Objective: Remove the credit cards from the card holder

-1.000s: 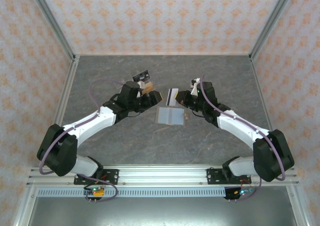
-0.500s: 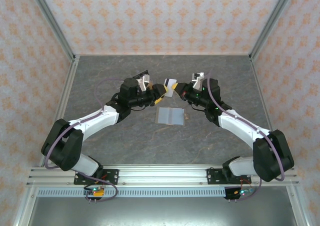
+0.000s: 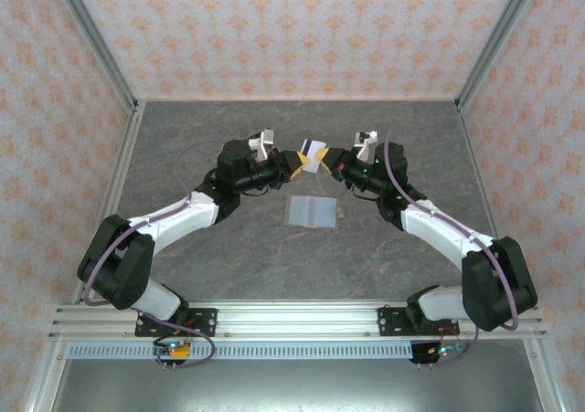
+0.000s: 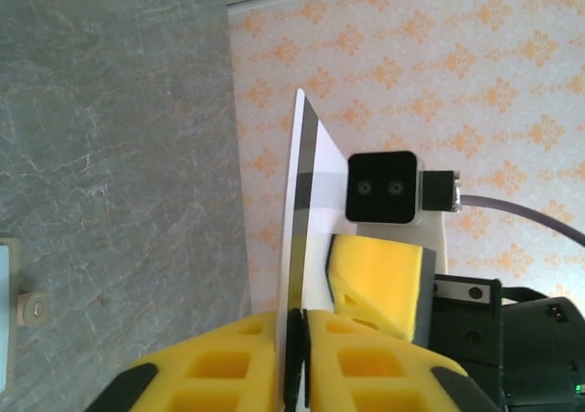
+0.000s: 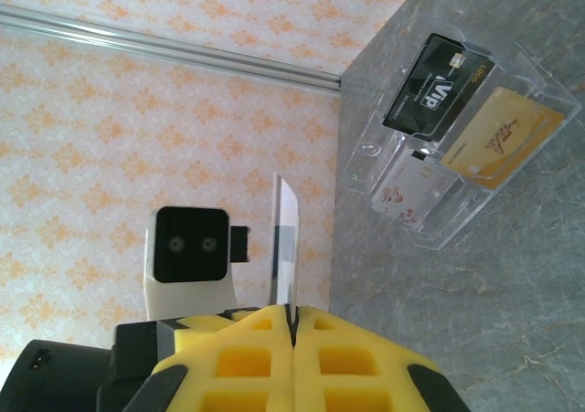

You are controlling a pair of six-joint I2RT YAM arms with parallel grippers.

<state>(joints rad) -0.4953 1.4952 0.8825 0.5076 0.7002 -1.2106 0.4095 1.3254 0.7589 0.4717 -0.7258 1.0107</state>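
Both sets of jaws are clamped on one card (image 3: pixel 312 147) at upper centre of top view, left gripper (image 3: pixel 300 161) & right gripper (image 3: pixel 323 160) pinching opposite edges, card holder (image 3: pixel 311 211) open flat mid-frame below; card prob. light, stiff, slick, so pinch flat faces near an edge.

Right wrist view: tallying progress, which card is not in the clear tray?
The white dark-striped card, pinched edge-on in the right gripper; the black VIP card, gold card and other white card lie flat in the clear tray.
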